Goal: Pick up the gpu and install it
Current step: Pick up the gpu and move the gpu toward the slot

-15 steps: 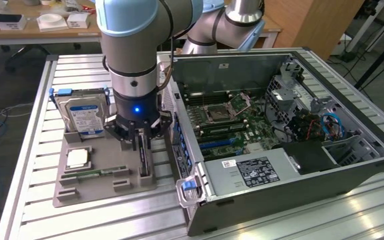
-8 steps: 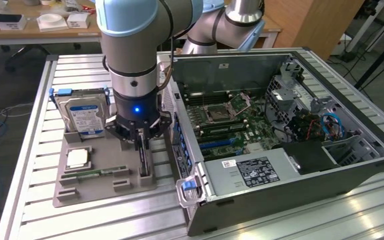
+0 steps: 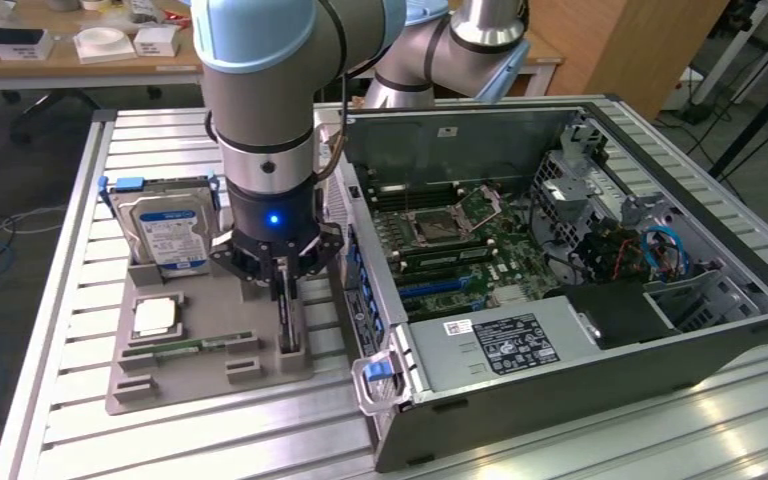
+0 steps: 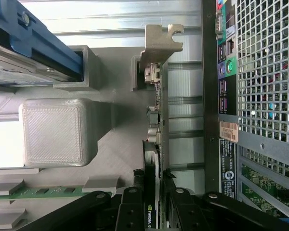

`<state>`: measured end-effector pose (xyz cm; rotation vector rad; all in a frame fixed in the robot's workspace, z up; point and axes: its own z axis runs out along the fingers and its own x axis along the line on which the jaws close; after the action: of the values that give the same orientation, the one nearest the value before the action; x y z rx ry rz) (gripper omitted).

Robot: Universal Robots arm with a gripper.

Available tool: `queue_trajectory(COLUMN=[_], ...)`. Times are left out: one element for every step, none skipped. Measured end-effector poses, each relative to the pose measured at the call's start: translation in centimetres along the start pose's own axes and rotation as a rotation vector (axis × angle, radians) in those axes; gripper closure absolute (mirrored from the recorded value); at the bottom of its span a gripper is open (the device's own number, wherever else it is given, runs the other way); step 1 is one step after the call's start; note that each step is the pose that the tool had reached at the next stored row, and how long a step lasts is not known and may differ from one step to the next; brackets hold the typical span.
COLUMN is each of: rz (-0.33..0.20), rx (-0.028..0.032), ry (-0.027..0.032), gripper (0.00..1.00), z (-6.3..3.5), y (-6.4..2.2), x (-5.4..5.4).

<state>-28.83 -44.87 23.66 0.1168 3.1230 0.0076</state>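
The robot arm reaches straight down over a grey plastic holder tray (image 3: 157, 385) that lies on the ribbed aluminium surface (image 3: 624, 440), just beside an open black desktop computer case (image 3: 598, 385). The arm's black hand (image 3: 284, 290) is lowered onto the gpu (image 3: 288, 325), a thin black expansion card with a pale metal bracket at one end. The card stands on edge in a narrow slot along the side of the tray nearest the case. In the wrist view the hand (image 4: 154, 192) has its dark fingers (image 4: 132, 207) on either face of the gpu (image 4: 156, 120). They are closed in against the card near the end away from the bracket, so the hand is gripping it. The card's lower edge is seated in the tray's slot, and the bracket rests by a small grey post. Also on the tray, a silver hard drive with a blue label (image 3: 168, 235) stands upright at the far end in a blue-edged carrier. A square silver processor chip (image 3: 155, 317) lies flat in a recess, and a narrow green memory stick (image 3: 204, 345) lies in its groove. The case lies on its side with the green motherboard (image 3: 471, 250) exposed, and its perforated rear panel (image 4: 265, 96) is close alongside the card.
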Motion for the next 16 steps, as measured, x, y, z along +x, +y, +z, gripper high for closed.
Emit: queue_trajectory(rz=[0.0, 0.0, 0.0, 0.0, 0.0, 0.0, 0.0, 0.0, 0.0, 0.0, 0.0, 0.0, 0.0, 0.0, 0.0, 0.0], rx=[0.0, 0.0, 0.0, 0.0, 0.0, -0.0001, 0.0, 0.0, -0.0001, -0.0001, -0.0001, -0.0001, -0.0001, -0.0001, 0.0, 0.0], ry=[0.0, -0.0001, 0.0, 0.0, -0.0001, -0.0001, -0.0001, -0.0001, -0.0001, 0.0, -0.0001, -0.0001, -0.0001, 0.0, -0.0001, -0.0001], gripper=[0.74, 0.74, 0.74, 0.74, 0.74, 0.74, 0.74, 0.74, 0.74, 0.74, 0.74, 0.74, 0.74, 0.74, 0.74, 0.74], z=[0.0, 0.0, 0.0, 0.0, 0.0, 0.0, 0.0, 0.0, 0.0, 0.0, 0.0, 0.0, 0.0, 0.0, 0.0, 0.0], y=[0.0, 0.0, 0.0, 0.0, 0.0, 0.0, 0.0, 0.0, 0.0, 0.0, 0.0, 0.0, 0.0, 0.0, 0.0, 0.0], x=[0.0, 0.0, 0.0, 0.0, 0.0, 0.0, 0.0, 0.0, 0.0, 0.0, 0.0, 0.0, 0.0, 0.0, 0.0, 0.0])
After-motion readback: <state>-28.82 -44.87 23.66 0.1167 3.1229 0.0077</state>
